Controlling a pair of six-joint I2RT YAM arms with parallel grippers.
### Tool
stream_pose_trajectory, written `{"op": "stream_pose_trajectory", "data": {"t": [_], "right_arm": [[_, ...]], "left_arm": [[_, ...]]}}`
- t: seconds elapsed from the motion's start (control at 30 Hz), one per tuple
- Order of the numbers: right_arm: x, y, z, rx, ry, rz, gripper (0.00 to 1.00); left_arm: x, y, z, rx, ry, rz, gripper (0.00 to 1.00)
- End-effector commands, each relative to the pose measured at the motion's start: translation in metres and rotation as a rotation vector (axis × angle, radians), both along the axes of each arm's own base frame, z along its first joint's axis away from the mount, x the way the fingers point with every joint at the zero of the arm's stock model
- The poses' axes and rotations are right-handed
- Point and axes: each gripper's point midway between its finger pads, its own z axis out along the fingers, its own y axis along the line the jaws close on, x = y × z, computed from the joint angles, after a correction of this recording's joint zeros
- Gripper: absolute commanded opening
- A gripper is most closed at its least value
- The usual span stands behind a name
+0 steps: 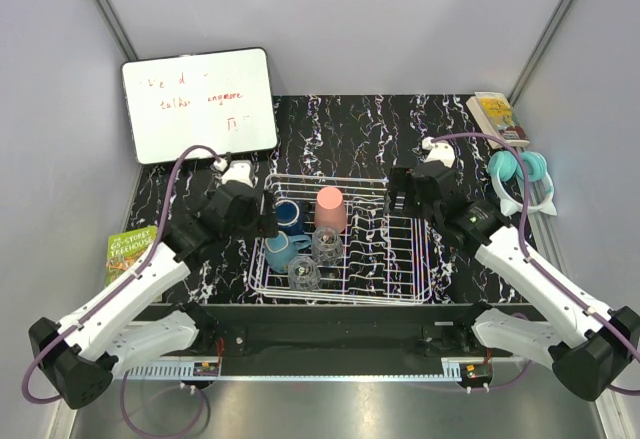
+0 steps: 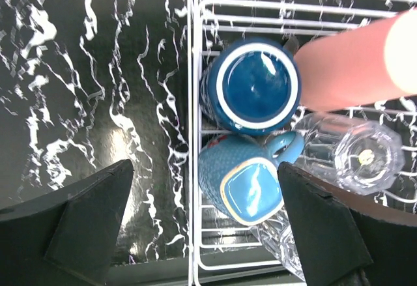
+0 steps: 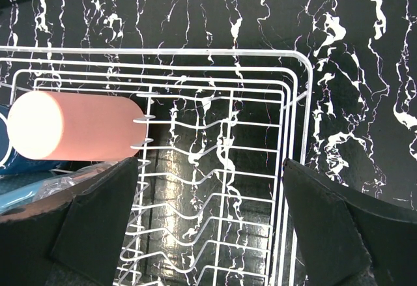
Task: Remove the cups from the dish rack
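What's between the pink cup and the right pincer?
Just bare dish rack wires between the pink cup and right pincer, seen in the top view.

In the left wrist view the tumbler over the rack is blurred and cut off by the right edge. One glass at the rack's near side is partly hidden behind a finger of the left gripper. In the right wrist view only slivers of the blue cup and the mug are seen at the rack's left, cut off by the edge. In the top view the writing on the whiteboard beyond the rack cannot be read, and the book left of the rack is partly covered by the left arm.
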Motion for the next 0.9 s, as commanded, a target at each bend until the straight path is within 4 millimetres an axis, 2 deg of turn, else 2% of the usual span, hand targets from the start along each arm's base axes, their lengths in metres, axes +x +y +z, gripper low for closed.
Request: {"op": "stream_pose_trajectory", "data": {"t": [0.0,0.13,0.33,0.53,0.87], "right_arm": [[0.005,0.001,0.005,0.013,-0.019,-0.019,1.0],[0.005,0.003,0.001,0.016,-0.013,-0.016,1.0],[0.005,0.006,-0.005,0.019,0.002,-0.013,1.0],[0.006,0.006,-0.007,0.018,0.003,-0.013,1.0],[0.003,0.002,-0.01,0.012,0.002,-0.021,1.0]], "left_arm": [[-0.01,-0.009,-0.019,-0.022,0.039,-0.005,0.99],[-0.014,-0.018,-0.03,-0.018,0.055,-0.021,0.99],[-0.016,-0.033,-0.028,-0.029,0.046,-0.05,0.99],[-0.015,-0.046,-0.036,-0.006,0.058,-0.077,0.99],[-0.016,-0.055,-0.055,-0.005,0.101,-0.085,0.99]]}}
